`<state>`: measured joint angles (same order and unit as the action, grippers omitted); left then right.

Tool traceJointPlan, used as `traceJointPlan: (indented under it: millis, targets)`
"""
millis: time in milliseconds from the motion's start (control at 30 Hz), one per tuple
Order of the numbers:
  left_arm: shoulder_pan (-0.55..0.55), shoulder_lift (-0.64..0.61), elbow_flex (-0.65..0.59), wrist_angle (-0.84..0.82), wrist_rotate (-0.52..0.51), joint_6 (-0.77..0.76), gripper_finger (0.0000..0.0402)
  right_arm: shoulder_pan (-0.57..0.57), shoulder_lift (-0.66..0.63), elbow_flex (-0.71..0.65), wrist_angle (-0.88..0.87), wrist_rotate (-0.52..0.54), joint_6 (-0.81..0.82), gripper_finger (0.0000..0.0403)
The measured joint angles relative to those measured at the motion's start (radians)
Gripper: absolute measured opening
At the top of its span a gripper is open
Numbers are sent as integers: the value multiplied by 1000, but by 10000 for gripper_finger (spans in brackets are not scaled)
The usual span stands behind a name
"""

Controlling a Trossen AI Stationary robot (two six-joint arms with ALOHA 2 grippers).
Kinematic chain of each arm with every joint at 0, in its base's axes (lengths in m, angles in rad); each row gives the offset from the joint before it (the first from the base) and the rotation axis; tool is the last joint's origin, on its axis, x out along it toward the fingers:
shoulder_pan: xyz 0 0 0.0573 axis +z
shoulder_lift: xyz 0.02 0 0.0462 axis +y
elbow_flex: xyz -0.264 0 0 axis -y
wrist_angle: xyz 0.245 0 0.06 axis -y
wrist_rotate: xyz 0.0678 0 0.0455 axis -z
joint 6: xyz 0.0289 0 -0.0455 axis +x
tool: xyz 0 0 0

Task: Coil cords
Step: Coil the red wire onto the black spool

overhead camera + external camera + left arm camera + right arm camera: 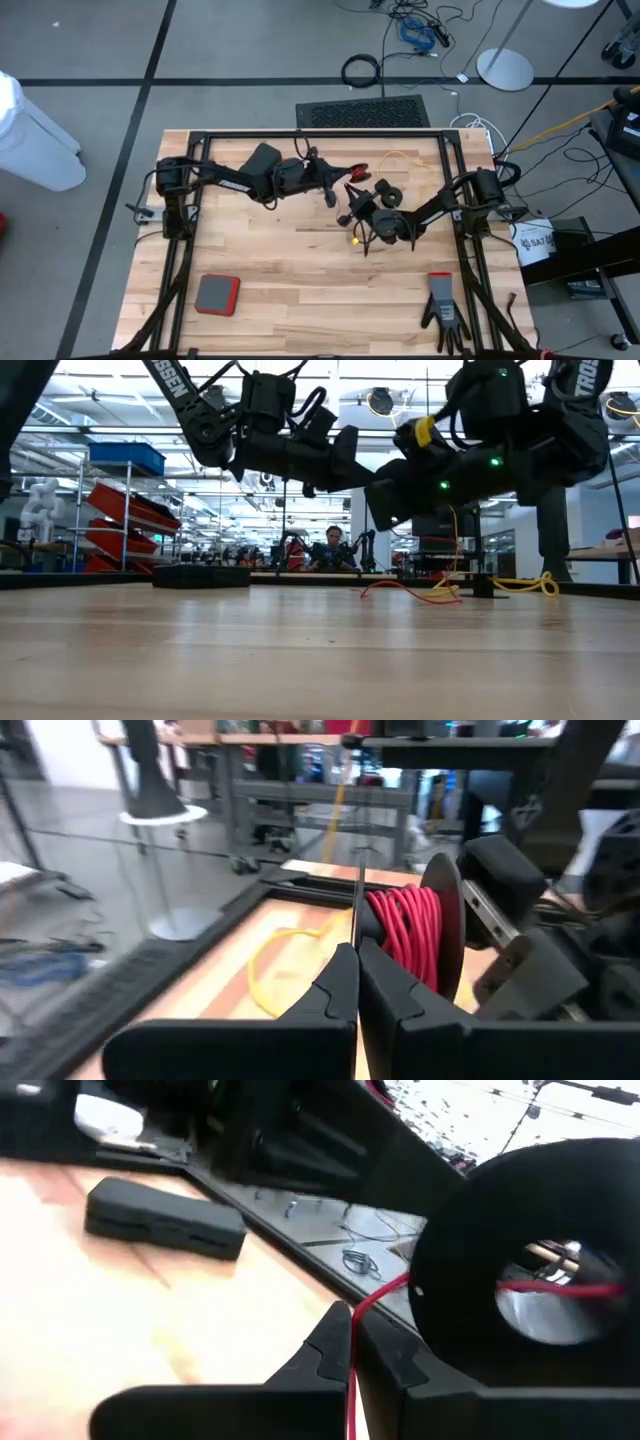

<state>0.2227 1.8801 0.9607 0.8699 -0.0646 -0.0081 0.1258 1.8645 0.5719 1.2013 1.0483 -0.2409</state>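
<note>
A small black reel (410, 935) wound with red cord hangs in the air between my two grippers, over the middle of the table. My left gripper (357, 955) (333, 192) is shut on the reel's near flange. My right gripper (350, 1330) (352, 208) is shut on the red cord (378, 1295) beside the reel's other flange (470, 1260), which has a round hole. More red cord (400, 588) lies slack on the table. The yellow cord (405, 160) (262, 970) lies in loose loops near the table's far edge. My left gripper pinches the rim of the reel's thin near flange (356, 905) between its two fingers, which point level. The flange stands edge-on above the fingertips, with the red winding beside it. The reel is lifted clear of the table. My right gripper pinches a single strand of the red cord (352, 1342) between its fingertips, fingers level. The strand runs along the gap between the fingers. From the tips it bends over to the reel flange and crosses its hole (545, 1288).
A black case (262, 158) (165, 1220) lies at the far left of the table. Small black round parts (386, 190) sit beside the right arm. A red and grey pad (217, 294) and a black glove (443, 312) lie near the front edge. Black frame rails (320, 134) border the table.
</note>
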Motion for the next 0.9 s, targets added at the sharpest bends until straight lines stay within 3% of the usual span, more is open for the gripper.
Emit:
traceJointPlan:
  millis: [167,400,900]
  targets:
    - [42,0,-8,0,160,-40,0,18,-2,-55,28,-12,8,7]
    - [69,0,-9,10,349,-45,0,27,-2,-138,131,-116,40,8]
    - [141,0,-9,6,695,-124,0,58,-103,-260,156,-142,103,9]
